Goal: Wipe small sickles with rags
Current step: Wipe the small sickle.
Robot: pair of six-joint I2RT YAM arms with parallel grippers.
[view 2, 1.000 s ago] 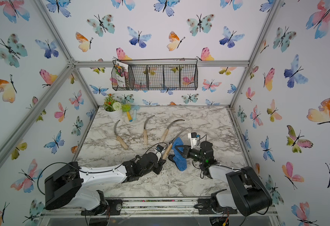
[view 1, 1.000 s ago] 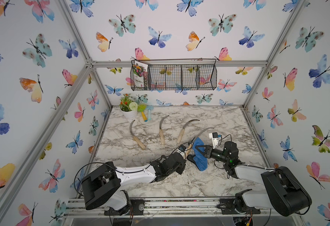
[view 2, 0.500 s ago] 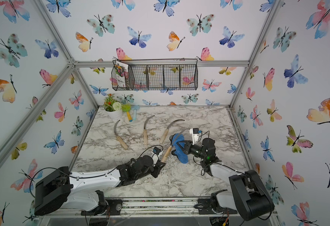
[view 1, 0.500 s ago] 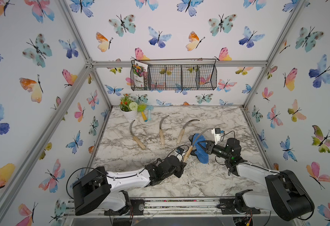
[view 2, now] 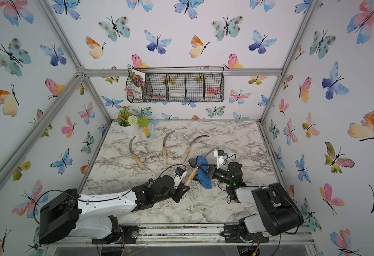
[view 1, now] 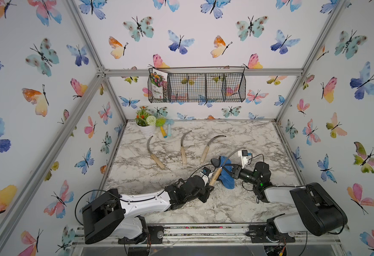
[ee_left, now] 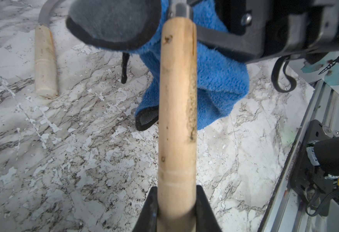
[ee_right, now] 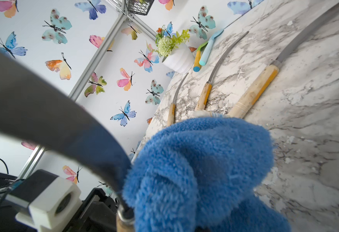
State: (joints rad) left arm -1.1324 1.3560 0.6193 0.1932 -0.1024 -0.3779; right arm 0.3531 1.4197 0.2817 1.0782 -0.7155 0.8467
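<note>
Sickles: I count four; three lie flat on the table [view 1: 237,199] and one is held up.
Flat three: left sickle [view 1: 154,153], middle sickle [view 1: 183,147] and right sickle [view 1: 208,147] lie in a row mid-table, well apart, handles toward me and blade tips toward the back wall.
Held sickle [view 1: 215,175]: it is front of centre, handle clear of the table. Its long axis runs from my left gripper up toward the back right, with the curved tip pointing that way.
Left gripper [ee_left: 175,200]: clamped tight on the butt of that handle, with a finger [ee_left: 148,211] on each side.
Rag [view 1: 227,180]: I count one, blue. It sits at the base of the held blade with cloth on both sides, and its lower end hangs toward the table. I cannot tell if it touches.
Right gripper [view 1: 226,169]: closed, pinching the rag against the blade.
Toy tools: two, yellow tool [view 1: 162,132] and blue tool [view 1: 170,128], just beside the pot [view 1: 148,131] in the back left corner.
Basket [view 1: 197,87]: one, on the back wall.
</note>
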